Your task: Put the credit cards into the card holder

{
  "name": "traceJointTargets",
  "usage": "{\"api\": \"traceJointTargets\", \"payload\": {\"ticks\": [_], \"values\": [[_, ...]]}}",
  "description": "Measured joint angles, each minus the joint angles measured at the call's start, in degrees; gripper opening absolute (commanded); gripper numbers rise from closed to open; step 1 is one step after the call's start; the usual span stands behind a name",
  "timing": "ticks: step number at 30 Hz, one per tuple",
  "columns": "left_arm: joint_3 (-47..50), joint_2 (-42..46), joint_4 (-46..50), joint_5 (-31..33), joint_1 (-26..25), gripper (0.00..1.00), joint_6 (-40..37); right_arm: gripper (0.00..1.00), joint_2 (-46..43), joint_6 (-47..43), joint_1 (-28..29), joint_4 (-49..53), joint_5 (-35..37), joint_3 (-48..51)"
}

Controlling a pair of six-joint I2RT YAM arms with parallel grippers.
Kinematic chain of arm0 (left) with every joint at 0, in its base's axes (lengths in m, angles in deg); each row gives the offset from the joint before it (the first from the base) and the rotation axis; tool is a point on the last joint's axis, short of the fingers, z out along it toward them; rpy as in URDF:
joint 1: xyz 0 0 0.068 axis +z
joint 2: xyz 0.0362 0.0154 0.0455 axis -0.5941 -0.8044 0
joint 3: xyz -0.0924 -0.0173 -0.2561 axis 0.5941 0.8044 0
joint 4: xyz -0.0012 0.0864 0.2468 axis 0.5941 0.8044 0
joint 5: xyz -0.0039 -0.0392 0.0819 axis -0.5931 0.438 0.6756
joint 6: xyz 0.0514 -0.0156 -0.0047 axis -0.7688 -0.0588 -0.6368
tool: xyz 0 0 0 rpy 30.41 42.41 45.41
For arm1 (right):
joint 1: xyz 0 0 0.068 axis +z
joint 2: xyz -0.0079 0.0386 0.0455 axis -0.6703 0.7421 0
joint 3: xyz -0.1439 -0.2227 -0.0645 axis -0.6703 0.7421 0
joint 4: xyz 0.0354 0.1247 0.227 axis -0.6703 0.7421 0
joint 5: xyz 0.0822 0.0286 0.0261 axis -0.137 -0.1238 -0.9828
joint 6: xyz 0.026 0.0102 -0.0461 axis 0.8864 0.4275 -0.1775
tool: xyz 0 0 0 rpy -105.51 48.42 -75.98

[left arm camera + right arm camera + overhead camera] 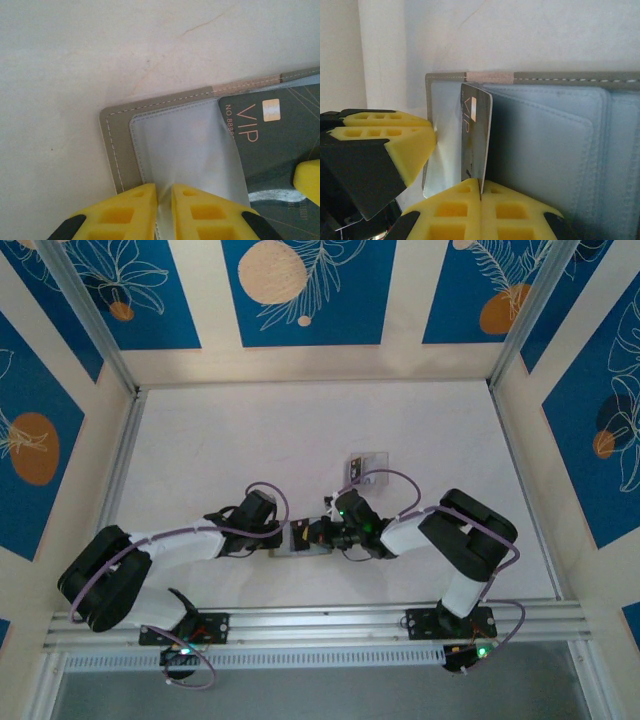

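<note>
**Two arms work one VIP card into an open holder**

On the white table [200, 440], the grey card holder [545, 145] lies open and flat with its bluish pockets facing up. It looks soft and floppy, so it probably needs pinning down. The dark VIP card [475, 135] stands on edge over the holder's left half, beside the clear pocket flap [185, 150]. Thin, light, stiff and likely slick, the card is best pinched across its faces near the trailing edge. The right gripper [480, 197] has it there, jaws closed on the card at the holder's near side. The left gripper [164, 200], jaws narrow, is at the flap by the holder's left edge, apparently holding it up.
</note>
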Motion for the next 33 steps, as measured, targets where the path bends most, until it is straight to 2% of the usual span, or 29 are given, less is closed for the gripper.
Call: {"api": "traceJointTargets", "payload": {"ticks": [22, 33], "values": [[-0.2, -1.2, -1.7, -0.4, -0.1, 0.16, 0.0, 0.0, -2.1, 4.0, 2.1, -2.2, 3.9, 3.5], [-0.3, -2.2, -3.7, -1.0, -0.4, 0.16, 0.0, 0.0, -4.7, 9.3, 5.4, -2.8, 10.7, 6.4]]}}
